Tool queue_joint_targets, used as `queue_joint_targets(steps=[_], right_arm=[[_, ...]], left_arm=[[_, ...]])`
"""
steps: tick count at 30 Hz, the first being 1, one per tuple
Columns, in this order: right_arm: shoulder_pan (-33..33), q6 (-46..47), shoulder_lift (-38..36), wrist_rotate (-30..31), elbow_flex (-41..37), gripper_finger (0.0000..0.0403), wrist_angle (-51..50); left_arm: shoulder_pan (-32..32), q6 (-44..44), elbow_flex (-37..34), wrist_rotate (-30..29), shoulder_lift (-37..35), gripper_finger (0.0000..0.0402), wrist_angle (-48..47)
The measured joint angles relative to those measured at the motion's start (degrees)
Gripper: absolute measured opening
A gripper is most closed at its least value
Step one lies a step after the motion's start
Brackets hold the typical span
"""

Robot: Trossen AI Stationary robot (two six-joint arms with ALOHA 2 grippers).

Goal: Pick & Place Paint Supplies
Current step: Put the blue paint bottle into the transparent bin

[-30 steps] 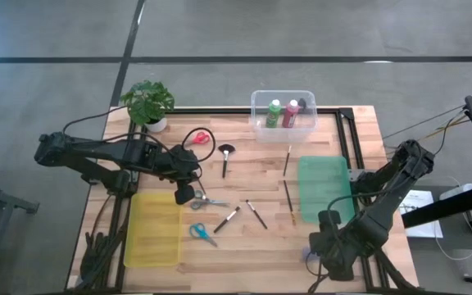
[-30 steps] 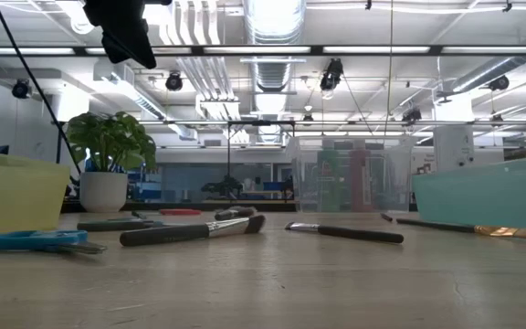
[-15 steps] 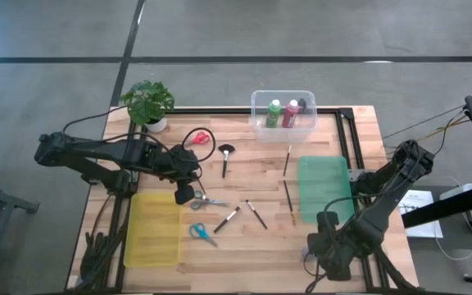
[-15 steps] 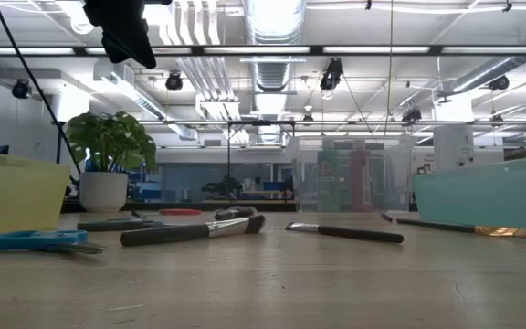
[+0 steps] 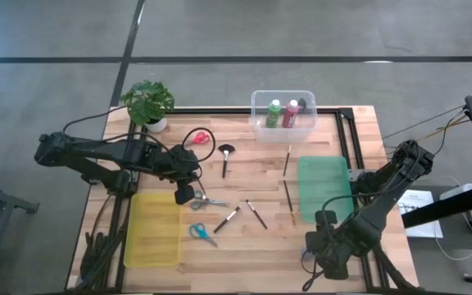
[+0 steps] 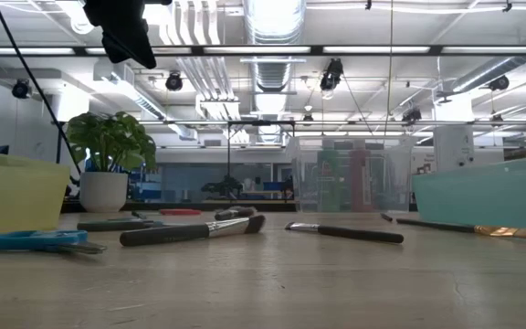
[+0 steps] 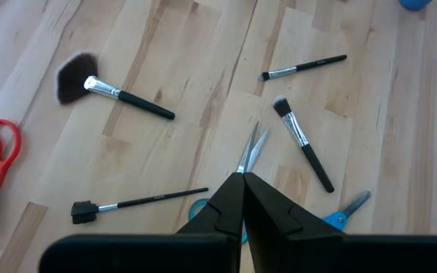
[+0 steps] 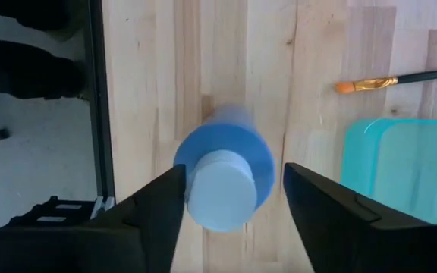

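Blue plastic paint bottle [image 8: 226, 174], white-capped, stands near the green tray [image 5: 324, 188], between the right gripper's [image 8: 232, 201] open fingers, not yet clamped. Beyond that tray, a clear tub [image 5: 283, 115] already holds green and pink bottles. Brushes and scissors lie scattered beside the tray, unsorted. Left gripper [image 7: 243, 199] hovers shut over grey scissors [image 5: 206, 199]. Most work remains.

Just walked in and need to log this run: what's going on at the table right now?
The right gripper is down at the table's near right corner, fingers open on either side of a standing blue paint bottle, not yet gripping it. The left gripper hangs shut above the grey-handled scissors, holding nothing. Brushes and other scissors lie loose on the wood; two bottles already stand in the clear bin.
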Motion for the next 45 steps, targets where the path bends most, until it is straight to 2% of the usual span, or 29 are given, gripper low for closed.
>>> queue_joint_targets(steps=[11,21,26,30,34,41,45], right_arm=[[-0.8,-1.7,-0.07,-2.63,0.0,0.0116,-0.01],[-2.97,-2.46,-0.13,-2.37,1.76,0.0115,-1.12],[-6.84,-5.07,-0.17,2.49,6.39,0.0115,-6.54],[-13.59,-9.8,-0.24,5.24,11.77,0.0115,-9.99],[-23.32,-13.36,-0.24,6.42,18.14,0.0115,-15.56],[-45.27,-21.14,-0.28,6.32,30.86,0.0115,-22.43],[-59.47,-25.22,0.62,2.2,37.31,0.0115,-23.61]], left_arm=[[0.0,0.0,0.0,-0.02,0.0,0.0018,0.0],[0.0,0.0,0.0,-0.02,0.01,0.0018,-0.01],[0.0,0.0,0.0,-0.02,0.0,0.0018,-0.02],[0.0,0.0,0.0,-0.02,0.0,0.0018,-0.02],[0.0,-0.02,0.0,-0.02,0.0,0.0018,-0.02],[-0.04,-0.1,0.0,-0.02,0.0,0.0018,-0.02],[-0.04,-0.2,0.0,-0.02,0.0,0.0018,-0.04]])
